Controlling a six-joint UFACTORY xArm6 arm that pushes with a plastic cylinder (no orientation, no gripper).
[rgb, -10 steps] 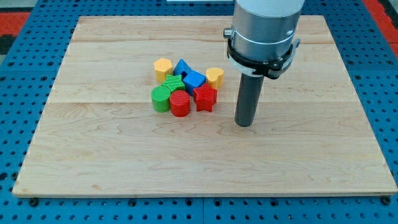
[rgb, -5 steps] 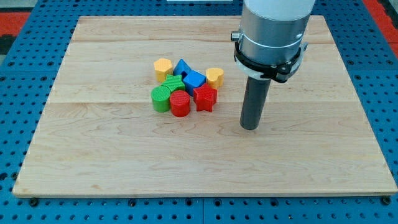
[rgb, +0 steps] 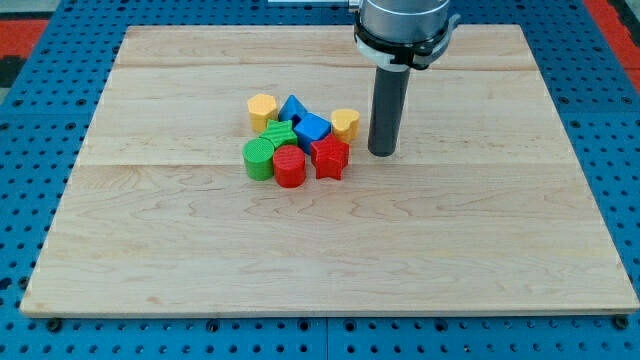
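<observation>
My tip (rgb: 381, 153): just right of the red star block (rgb: 330, 158) and small yellow block (rgb: 345, 124), not touching.
Pincer: none, just a rod.

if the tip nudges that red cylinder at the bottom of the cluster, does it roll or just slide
The red cylinder stands on its flat end, so it would probably slide, not roll. It looks rigid and small, likely light. Its ribbed side may grip the green cylinder beside it. My tip is to the view's right, apart from it.
</observation>
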